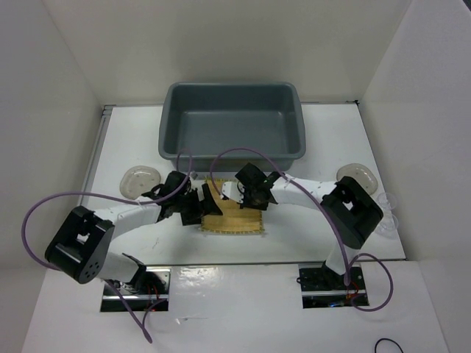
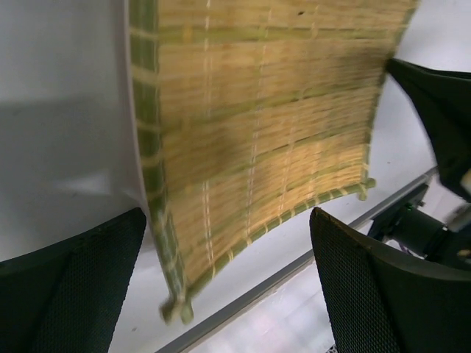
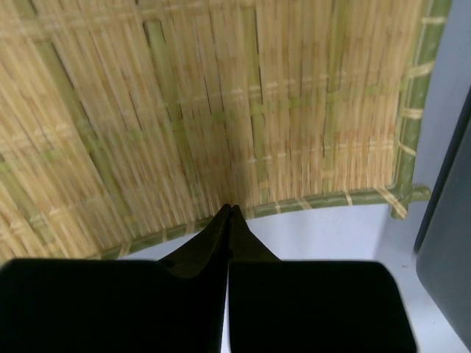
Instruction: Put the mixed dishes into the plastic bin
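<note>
My left claw (image 1: 204, 204) stands wide open, hanging over the left edge of the yellow woven mat (image 1: 234, 219). From my left wrist, the two dark fingers (image 2: 70, 290) sit at either side of the view. The mat (image 2: 265, 125) spreads between and beyond them, its green-bound edge and frayed corner towards me. The claw (image 2: 224, 217) holds nothing, and I cannot tell whether either finger touches the weave.

My right claw (image 1: 255, 193) is closed tight, jaws pressed together into a single point. From my right wrist, that point (image 3: 229, 213) meets the green border at the mat's edge (image 3: 221, 110). Whether it pinches a strand or only rests against the border, I cannot tell. The picture is a little blurred there.

The mat lies on the white table (image 1: 324, 140), in the middle, just near of the plastic bin (image 1: 232, 87) and outside it. Both my arms reach in over it from left and right.

The bin sits at the far centre of the table, dark grey, with nothing showing on its floor.

A clear round dish (image 1: 141, 179) rests on the table on the far side of my left arm. Another clear dish (image 1: 358, 175) lies to the right, beside my right arm's elbow. Two small clear cups (image 1: 388, 200) stand at the table's right edge, close together. All of them sit well apart from the mat and outside the bin.
</note>
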`<state>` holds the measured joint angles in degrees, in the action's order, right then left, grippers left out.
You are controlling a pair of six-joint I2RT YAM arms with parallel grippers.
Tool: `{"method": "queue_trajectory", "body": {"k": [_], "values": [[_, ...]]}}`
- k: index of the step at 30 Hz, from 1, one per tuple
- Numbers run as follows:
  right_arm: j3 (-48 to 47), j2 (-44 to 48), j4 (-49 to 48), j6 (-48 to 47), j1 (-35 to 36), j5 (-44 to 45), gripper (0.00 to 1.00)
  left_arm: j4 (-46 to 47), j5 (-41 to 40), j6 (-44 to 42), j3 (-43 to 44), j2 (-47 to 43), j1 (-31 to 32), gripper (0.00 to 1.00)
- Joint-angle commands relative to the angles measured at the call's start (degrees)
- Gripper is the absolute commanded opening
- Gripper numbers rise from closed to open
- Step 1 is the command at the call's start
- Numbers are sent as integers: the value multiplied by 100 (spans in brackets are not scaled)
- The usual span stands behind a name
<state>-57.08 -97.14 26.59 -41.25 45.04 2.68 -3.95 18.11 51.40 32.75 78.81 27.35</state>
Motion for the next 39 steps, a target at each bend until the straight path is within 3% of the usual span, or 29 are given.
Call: {"method": "queue_trajectory", "body": {"k": [1,13,16,17,19,26,31,35,39], "values": [[74,-217,-259,-93,32,-91,0,235,-36,-68,-190,485,-28,100],[127,-525,-259,21,84,-250,0,1720,966,2,-375,1102,-28,100],[127,-525,-259,144,84,-364,0,2222,1308,63,-428,1233,-28,77],[127,-525,-259,196,84,-364,0,2405,1396,63,-428,1338,-28,57],[127,-525,-259,197,84,-364,0,2678,1668,63,-428,1453,-28,41],[74,-472,-155,197,84,-417,0,2978,2074,63,-243,1744,-28,2],[-189,53,258,416,84,-312,0,1622,2004,-339,2,1288,-28,0],[-304,897,829,994,84,37,0,-337,2012,-1095,476,69,24,0],[-251,1583,892,1128,-126,636,0,-1352,2188,-1431,776,-951,24,0]]}}
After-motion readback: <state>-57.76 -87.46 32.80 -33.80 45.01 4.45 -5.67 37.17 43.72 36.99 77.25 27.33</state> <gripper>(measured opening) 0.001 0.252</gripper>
